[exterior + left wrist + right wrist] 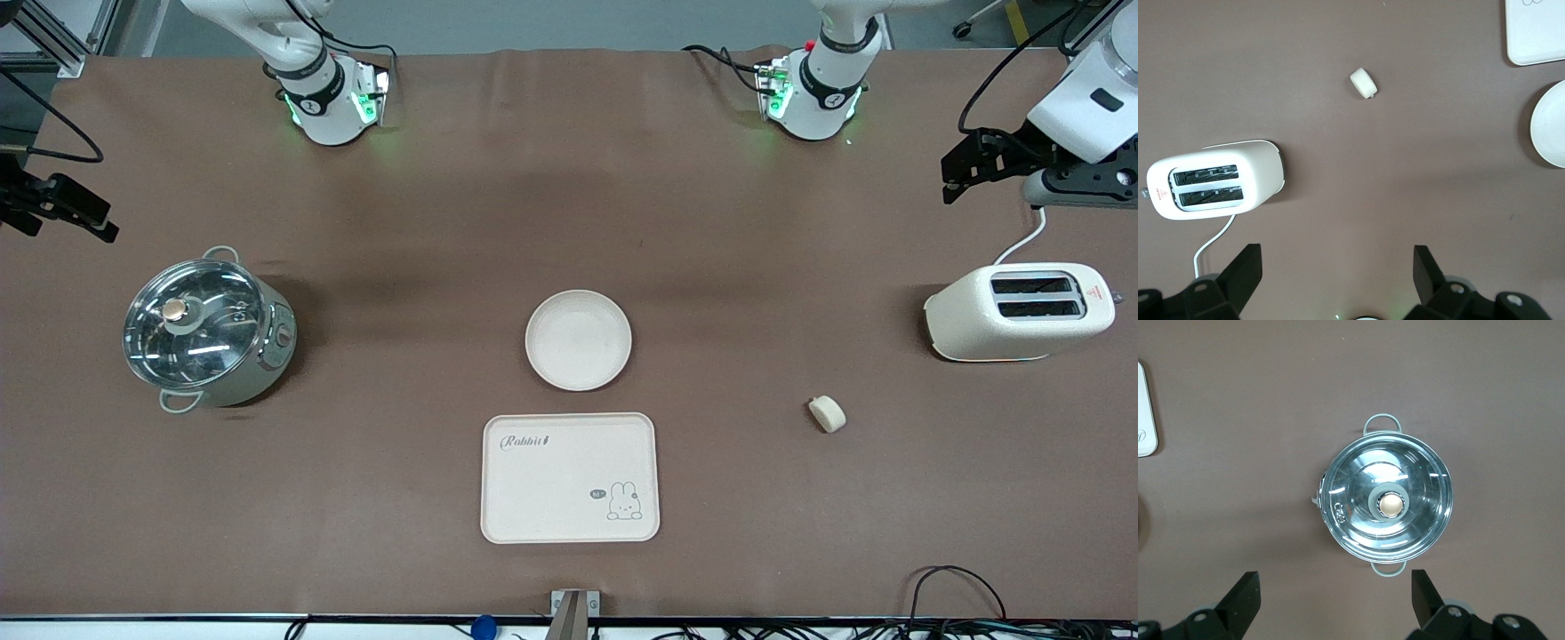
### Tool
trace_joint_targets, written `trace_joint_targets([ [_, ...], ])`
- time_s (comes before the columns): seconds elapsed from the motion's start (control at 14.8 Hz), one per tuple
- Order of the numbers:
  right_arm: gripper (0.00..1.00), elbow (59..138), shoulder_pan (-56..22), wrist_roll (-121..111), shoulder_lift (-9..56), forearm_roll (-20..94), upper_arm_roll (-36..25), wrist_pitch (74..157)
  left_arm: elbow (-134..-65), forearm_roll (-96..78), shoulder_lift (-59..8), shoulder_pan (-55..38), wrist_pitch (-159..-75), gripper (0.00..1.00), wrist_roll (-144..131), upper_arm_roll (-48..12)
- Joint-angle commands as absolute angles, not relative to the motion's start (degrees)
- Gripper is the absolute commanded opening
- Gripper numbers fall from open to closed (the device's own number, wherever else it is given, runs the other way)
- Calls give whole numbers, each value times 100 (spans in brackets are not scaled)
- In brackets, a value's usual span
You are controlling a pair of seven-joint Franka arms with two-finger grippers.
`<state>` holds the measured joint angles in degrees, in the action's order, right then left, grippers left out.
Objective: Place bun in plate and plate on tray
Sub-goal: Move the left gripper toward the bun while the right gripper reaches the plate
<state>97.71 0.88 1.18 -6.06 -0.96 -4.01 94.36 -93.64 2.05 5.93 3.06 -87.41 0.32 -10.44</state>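
The bun [827, 413] lies on the bare table, nearer to the front camera than the toaster; it also shows in the left wrist view [1364, 83]. The plate [578, 340] sits empty at mid-table, with the tray [551, 489] just nearer to the camera and a small gap between them. My left gripper [953, 178] is open and empty, held high over the left arm's end of the table beside the toaster; its fingers [1245, 267] frame bare table. My right gripper [102, 222] is open and empty, held high over the right arm's end of the table.
A cream toaster [1018, 311] with a white cord stands at the left arm's end. A steel pot with a glass lid [209, 331] stands at the right arm's end and shows whole in the right wrist view [1388, 503]. Cables hang at the table's front edge.
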Motion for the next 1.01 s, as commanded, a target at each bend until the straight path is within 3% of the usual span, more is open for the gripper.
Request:
trace_joint_targets([
  [0.0,100,9712,44,79,-580,-9,-457,9378,-9255,88,571,369,-8613,100,79,-1090],
  [0.34,100,9694,-52,105,-580,139,-422,9369,-8869,97,-69,360,-8613,100,44,-1081],
  [0.61,100,9694,-657,682,-476,658,-387,9413,-9052,123,-702,352,-9051,100,-647,-1081],
  [0.95,100,9598,-1659,1949,770,905,-378,10439,-9860,211,-1405,360,-10728,100,-1818,-1072],
])
